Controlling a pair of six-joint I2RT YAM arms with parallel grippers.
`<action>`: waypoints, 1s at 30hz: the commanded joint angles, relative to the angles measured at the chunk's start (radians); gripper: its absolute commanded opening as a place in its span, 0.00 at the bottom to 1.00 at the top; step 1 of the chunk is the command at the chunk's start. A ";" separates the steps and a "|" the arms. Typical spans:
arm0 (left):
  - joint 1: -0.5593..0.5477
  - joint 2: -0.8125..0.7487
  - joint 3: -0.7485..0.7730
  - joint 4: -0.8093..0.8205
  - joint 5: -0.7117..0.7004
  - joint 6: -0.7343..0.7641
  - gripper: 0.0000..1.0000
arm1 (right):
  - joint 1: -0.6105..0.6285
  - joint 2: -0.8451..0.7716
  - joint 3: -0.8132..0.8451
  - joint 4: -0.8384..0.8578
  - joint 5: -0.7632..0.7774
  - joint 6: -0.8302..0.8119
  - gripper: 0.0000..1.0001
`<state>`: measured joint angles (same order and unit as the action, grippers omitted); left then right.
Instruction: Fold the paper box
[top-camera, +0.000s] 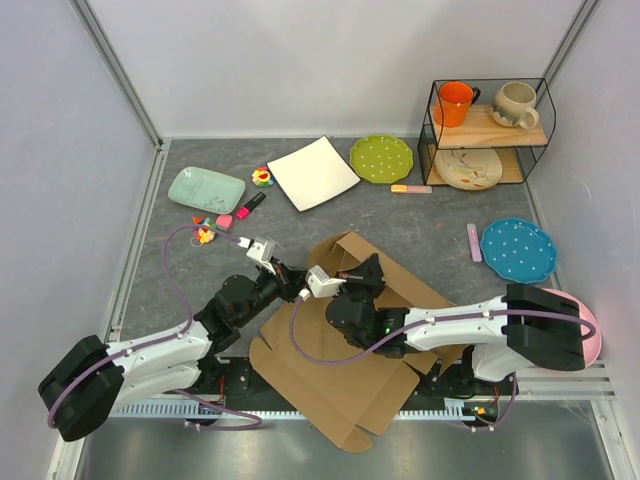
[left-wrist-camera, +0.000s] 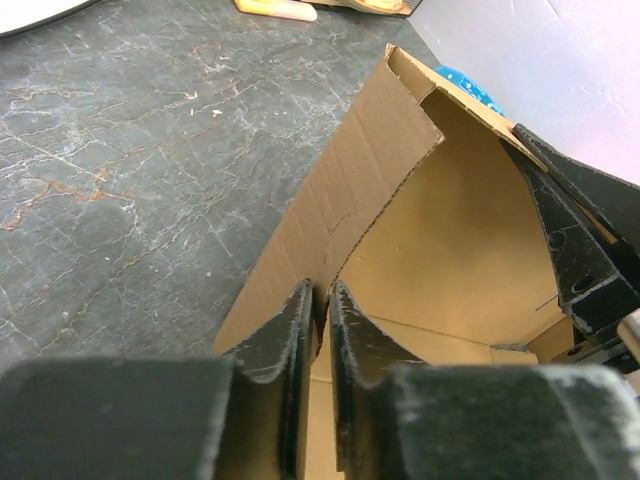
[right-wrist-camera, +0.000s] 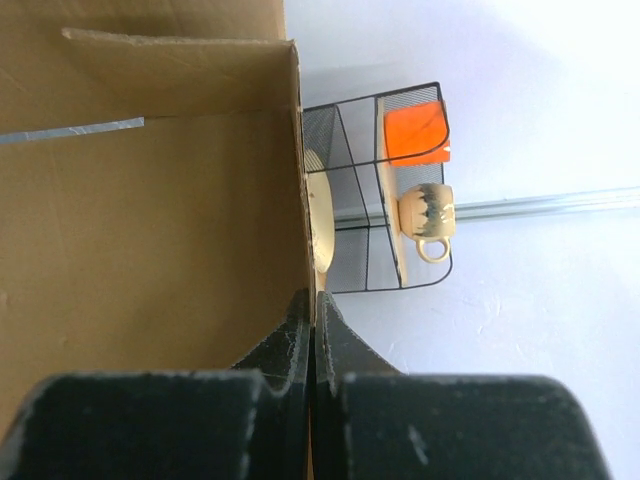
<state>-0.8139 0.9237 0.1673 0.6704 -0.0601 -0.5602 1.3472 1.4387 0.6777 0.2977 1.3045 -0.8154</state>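
Grey tabletop: one paper box, two pincers

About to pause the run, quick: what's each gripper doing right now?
Left gripper: jaws almost together over the paper box wall edge; a firm grip cannot be told.
Right gripper: shut on the paper box edge.

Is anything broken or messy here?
Nothing is broken or spilled. The paper box is just half folded: one wall stands tilted up, pinched by the right gripper, and a side flap next to it is raised too, at the left gripper.
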 joint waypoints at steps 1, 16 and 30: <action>-0.016 0.044 0.017 0.034 0.008 -0.041 0.24 | 0.029 0.049 -0.055 0.070 0.044 0.027 0.00; -0.016 0.103 0.031 0.025 0.083 -0.029 0.48 | 0.087 0.100 -0.127 0.147 0.071 0.049 0.00; -0.016 -0.180 0.037 -0.222 -0.223 -0.009 0.57 | 0.079 0.178 -0.165 0.630 0.069 -0.398 0.00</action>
<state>-0.8272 0.7692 0.1955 0.4999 -0.1253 -0.5613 1.4097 1.5467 0.5598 0.7452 1.4136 -1.1149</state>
